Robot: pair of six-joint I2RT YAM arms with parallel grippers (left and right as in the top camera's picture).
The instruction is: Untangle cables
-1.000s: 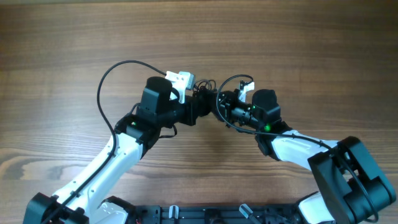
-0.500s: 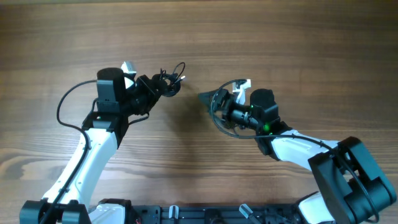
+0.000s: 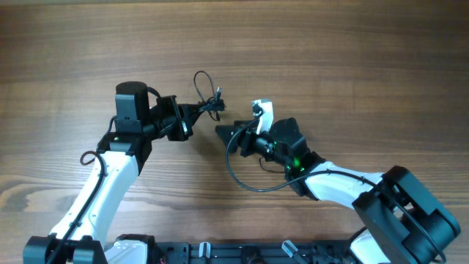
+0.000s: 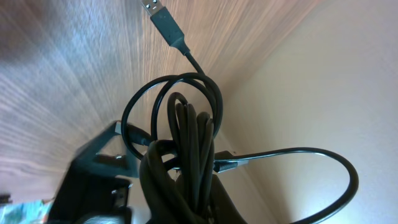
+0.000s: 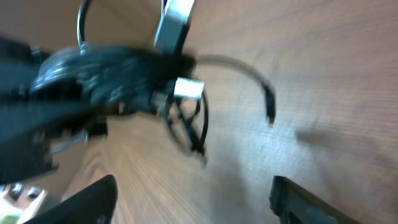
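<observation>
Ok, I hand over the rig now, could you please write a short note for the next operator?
Left gripper: shut on the cables, one tangled bundle with loose loops and a plug end sticking out.
Right gripper: open, empty, near the bundle but not touching it, over the table.
Done: the bundle is gripped.
Left: no strand is separated yet; the loops must be pulled apart.

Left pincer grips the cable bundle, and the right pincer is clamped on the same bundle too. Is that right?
Not quite. The left pincer does grip the cables, but the right pincer is not clamped on them. The right wrist view shows its fingers spread open with nothing between them, and the bundle sits ahead of them.
</observation>
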